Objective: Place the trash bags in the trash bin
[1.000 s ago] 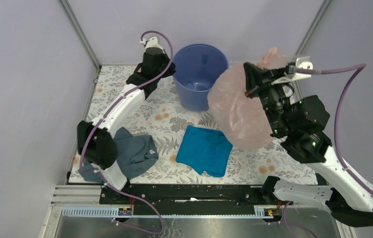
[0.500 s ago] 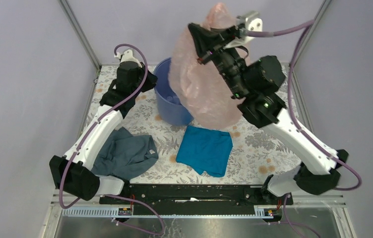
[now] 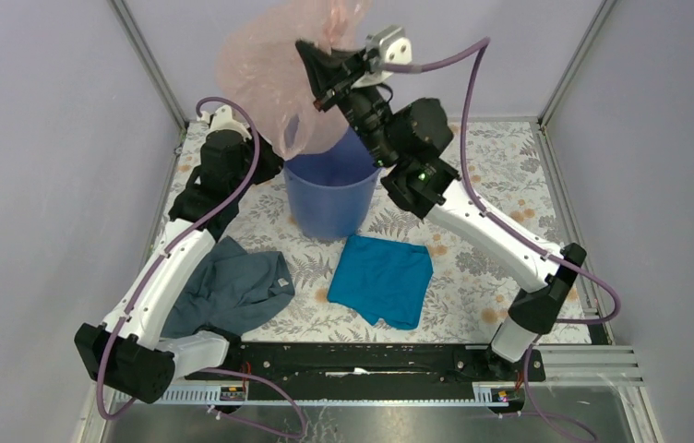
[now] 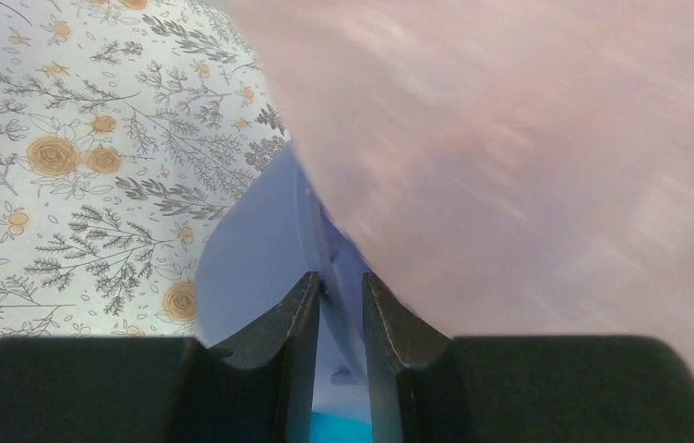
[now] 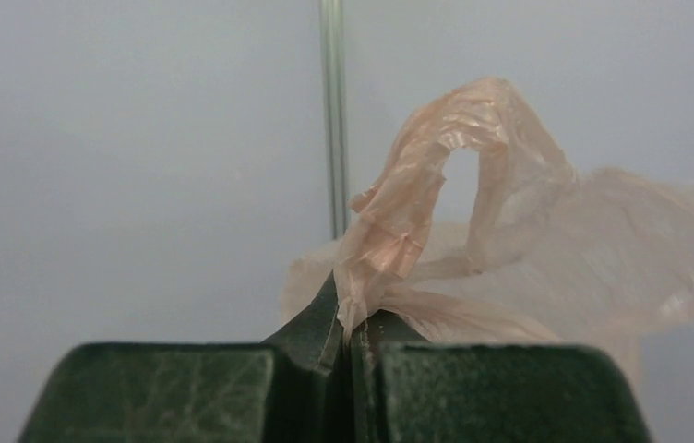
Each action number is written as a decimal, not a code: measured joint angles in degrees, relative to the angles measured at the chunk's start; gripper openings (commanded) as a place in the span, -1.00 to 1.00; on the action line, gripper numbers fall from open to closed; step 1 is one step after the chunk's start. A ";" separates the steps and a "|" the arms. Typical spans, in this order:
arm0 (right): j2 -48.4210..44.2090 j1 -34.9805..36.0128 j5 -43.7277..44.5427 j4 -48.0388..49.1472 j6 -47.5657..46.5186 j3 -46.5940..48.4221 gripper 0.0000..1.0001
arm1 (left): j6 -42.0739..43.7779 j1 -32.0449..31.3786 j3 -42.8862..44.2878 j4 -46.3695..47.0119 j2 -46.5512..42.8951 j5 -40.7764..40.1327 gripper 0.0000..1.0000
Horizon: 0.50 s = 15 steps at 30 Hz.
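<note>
The trash bin (image 3: 327, 197) is a round blue bucket at the back middle of the flowered table. My right gripper (image 3: 317, 79) is shut on the knotted top of a translucent pink trash bag (image 3: 268, 65) and holds it high, the bag's lower end hanging over the bin's left rim. In the right wrist view the bag's handle (image 5: 461, 177) sticks up out of my shut right gripper (image 5: 351, 325). My left gripper (image 4: 339, 291) is closed on the bin's rim (image 4: 244, 266), with the pink bag (image 4: 528, 157) blurred just beside it.
A teal cloth (image 3: 381, 278) lies in front of the bin. A grey cloth (image 3: 233, 288) lies at the near left under my left arm. Grey walls and metal corner posts (image 3: 148, 63) close in the table at the back and sides.
My right arm has swung the pink bag from the right side up and left, over the bin. My left gripper has pulled the bin left and nearer.
</note>
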 measured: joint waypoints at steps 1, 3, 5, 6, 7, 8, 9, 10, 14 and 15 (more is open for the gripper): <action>-1.31 0.00 1.11 1.90 -0.28 -4.50 -1.00 | 0.07 0.00 -0.13 -0.02 -0.39 -0.11 -0.44; -3.98 -0.02 3.61 4.48 -0.85 -13.22 -1.00 | 0.33 0.00 -0.20 -0.04 -0.79 -0.37 -0.41; -6.05 0.00 6.21 5.20 -1.31 -19.45 -1.00 | 0.74 0.00 -0.24 -0.02 -0.79 -0.39 -0.38; -7.06 0.00 7.67 5.31 -1.60 -22.27 -1.00 | 0.98 0.00 -0.37 0.00 -0.79 -0.42 -0.35; -7.96 0.00 9.22 5.33 -1.90 -24.61 -1.00 | 1.16 0.00 -0.61 0.02 -0.85 -0.42 -0.31; -8.72 -0.02 10.45 5.16 -2.21 -26.27 -1.00 | 1.42 0.00 -0.96 0.07 -0.92 -0.42 -0.27; -9.53 -0.02 11.85 4.96 -2.54 -27.69 -1.00 | 1.66 0.00 -1.44 0.15 -1.01 -0.39 -0.23; -10.21 -0.02 12.96 4.76 -2.84 -28.65 -1.00 | 1.92 0.00 -2.05 0.11 -1.18 -0.33 -0.18; -12.66 -0.02 15.50 1.62 -3.13 -29.49 -1.00 | 3.72 -0.09 -3.63 0.37 -2.80 0.33 0.03; -13.49 -0.02 15.80 0.15 -2.86 -29.44 -1.00 | 4.66 -0.11 -3.87 -0.09 -3.61 0.50 0.11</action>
